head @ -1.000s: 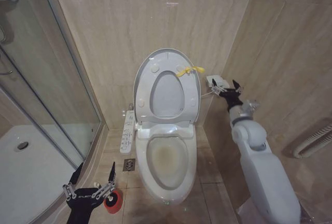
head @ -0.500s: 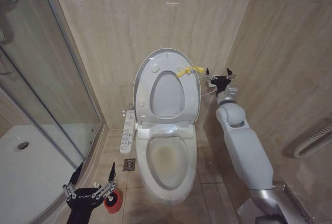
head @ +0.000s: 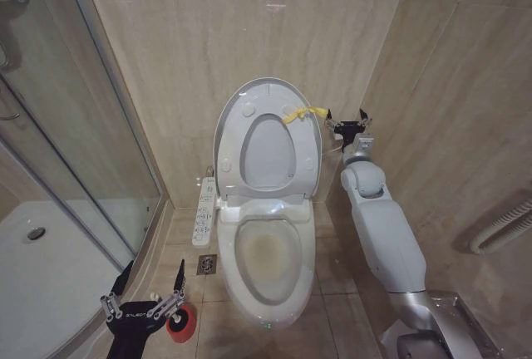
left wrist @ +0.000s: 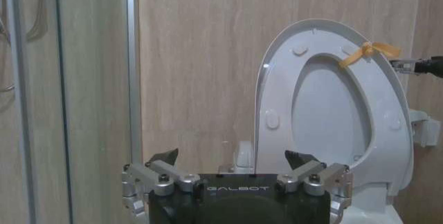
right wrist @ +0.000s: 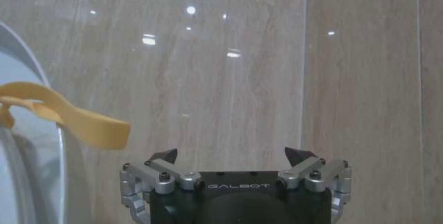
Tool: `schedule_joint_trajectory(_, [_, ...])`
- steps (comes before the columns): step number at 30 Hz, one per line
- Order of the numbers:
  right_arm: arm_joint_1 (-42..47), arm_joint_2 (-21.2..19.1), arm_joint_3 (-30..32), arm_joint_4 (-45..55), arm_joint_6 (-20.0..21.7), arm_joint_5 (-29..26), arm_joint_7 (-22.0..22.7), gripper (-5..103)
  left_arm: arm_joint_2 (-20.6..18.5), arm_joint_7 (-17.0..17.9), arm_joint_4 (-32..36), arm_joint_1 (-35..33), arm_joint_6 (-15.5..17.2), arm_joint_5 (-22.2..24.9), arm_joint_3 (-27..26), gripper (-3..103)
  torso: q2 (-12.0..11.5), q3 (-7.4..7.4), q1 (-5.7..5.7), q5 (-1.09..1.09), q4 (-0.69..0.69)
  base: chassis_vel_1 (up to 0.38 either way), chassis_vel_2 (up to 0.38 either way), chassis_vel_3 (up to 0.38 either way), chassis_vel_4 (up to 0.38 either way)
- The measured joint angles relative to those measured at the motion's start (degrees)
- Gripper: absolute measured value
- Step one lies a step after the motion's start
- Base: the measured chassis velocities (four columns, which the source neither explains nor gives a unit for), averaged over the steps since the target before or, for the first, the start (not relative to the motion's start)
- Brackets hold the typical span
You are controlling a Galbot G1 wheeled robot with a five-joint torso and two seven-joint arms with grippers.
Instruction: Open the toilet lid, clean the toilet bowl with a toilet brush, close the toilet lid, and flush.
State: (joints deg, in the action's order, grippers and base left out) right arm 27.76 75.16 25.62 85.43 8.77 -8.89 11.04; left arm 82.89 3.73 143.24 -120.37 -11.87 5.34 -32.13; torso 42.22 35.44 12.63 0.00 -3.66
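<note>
**A:** Red plastic first, at the far left: the brush stands in its round red holder on the floor, beside the foot of the bowl. The left claw hangs just over it, spread wide, gripping nothing.

**B:** How would that brush handle?

**A:** Light, I'd judge. The thin white stick looks slightly whippy and slick, so take it well down the shaft, where a pinch won't let it swing. The holder looks light too and could tip or lift with it.

**B:** And the middle?

**A:** The lid stands raised, close against the wall, with the seat up in front of it. The bowl below is open, with a yellowish stain inside. So opening looks done and scrubbing not begun.

**B:** The lid itself?

**A:** Glossy hard plastic: stiff, smooth, hinged at the base, probably slippery on its face. The yellow strap tied at its rim is soft and the easier thing to hook or pinch.

**B:** On the right?

**A:** The right claw is up at lid height, just beside that strap, not touching it. Its wrist view shows the fingers parted and empty, the strap's loose end hanging near.
</note>
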Motion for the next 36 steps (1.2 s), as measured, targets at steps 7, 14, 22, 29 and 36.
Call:
schedule_joint_trajectory(7, [0.35, 0.10, 0.31, -0.40, -1.73, 0.29, -0.78, 100, 0.00, 0.00, 0.00, 0.00, 0.00, 0.00, 0.00, 100, 0.00, 0.00, 0.01, 0.00, -0.01, -0.106, 0.105, 0.115, -0.109])
schedule_joint_trajectory(14, [0.36, 0.34, -1.27, -1.09, -2.46, 0.57, -0.83, 100, 0.00, 0.00, 0.00, 0.00, 0.00, 0.00, 0.00, 100, -0.01, 0.02, 0.06, 0.01, 0.01, -0.092, 0.069, 0.089, -0.078])
schedule_joint_trajectory(22, [1.89, -0.69, -3.42, 1.50, -1.76, -0.68, -0.65, 100, 0.00, 0.00, 0.00, 0.00, 0.00, 0.00, 0.00, 100, 0.00, 0.00, -0.01, 0.01, 0.01, 0.033, -0.013, -0.031, 0.019])
schedule_joint_trajectory(29, [7.84, -6.44, -2.52, 11.25, 1.34, -7.01, -0.75, 100, 0.00, 0.00, 0.00, 0.00, 0.00, 0.00, 0.00, 100, 0.00, 0.00, 0.01, 0.00, 0.00, 0.000, 0.000, 0.000, 0.000])
schedule_joint_trajectory(36, [19.68, -10.98, 1.51, 22.39, 1.39, -11.40, -1.65, 100, 0.00, 0.00, 0.00, 0.00, 0.00, 0.00, 0.00, 100, 0.00, 0.00, 0.00, 0.01, -0.02, 0.000, 0.000, 0.000, 0.000])
